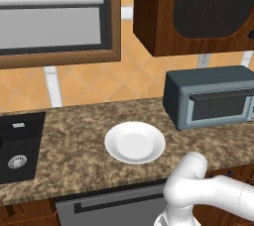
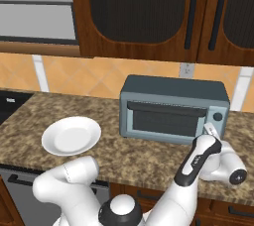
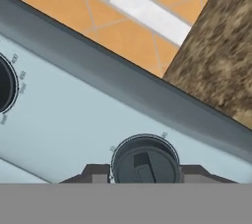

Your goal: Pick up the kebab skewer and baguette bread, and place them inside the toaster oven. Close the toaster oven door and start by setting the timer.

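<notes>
End effector (image 3: 144, 173) is closing on the timer knob (image 3: 144, 161) at the toaster oven's right control panel; in the hand view both dark fingertips (image 3: 96, 173) are sitting at either side of the dial, apparently touching it, so it reads as clenched on the knob.

Toaster oven (image 2: 173, 107) is standing on the worktop (image 2: 139, 158), at about 2 o'clock from the white plate (image 2: 71, 135). Toaster oven door (image 2: 166, 118) is appearing shut, its bar handle along the top edge. Kebab skewer and baguette bread are judged to be inside already, though the dark glass is hiding the interior. Judgement: loading and door closing are looking done; turning the timer is what is remaining.

Wall cabinets (image 2: 149, 12) are hanging above, clear of the arm. A sink (image 1: 20, 150) is lying at 9 o'clock from the plate. Nothing is obstructing the dial.
</notes>
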